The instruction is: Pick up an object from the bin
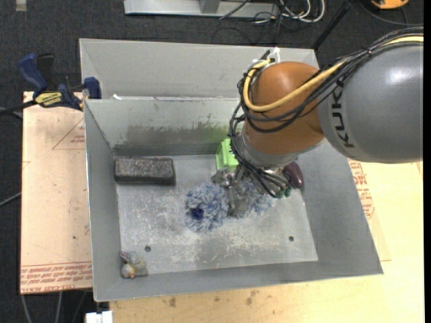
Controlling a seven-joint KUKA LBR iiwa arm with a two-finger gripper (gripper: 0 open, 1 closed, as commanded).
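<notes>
My gripper (236, 195) reaches down into the middle of the bin, its fingertips pressed into a blue-and-white fuzzy cloth bundle (209, 207). Whether the cloth sits between the fingers is hidden by the wrist above. A bright green block (225, 155) lies just behind the gripper, partly covered by the arm. A dark purple rounded thing (294, 175) peeks out at the gripper's right.
A dark grey rectangular sponge-like block (144, 169) lies at the bin's left near the back wall. A small beige and grey lump (133, 266) sits in the front left corner. The orange wrist cover and cables hang over the bin's right half.
</notes>
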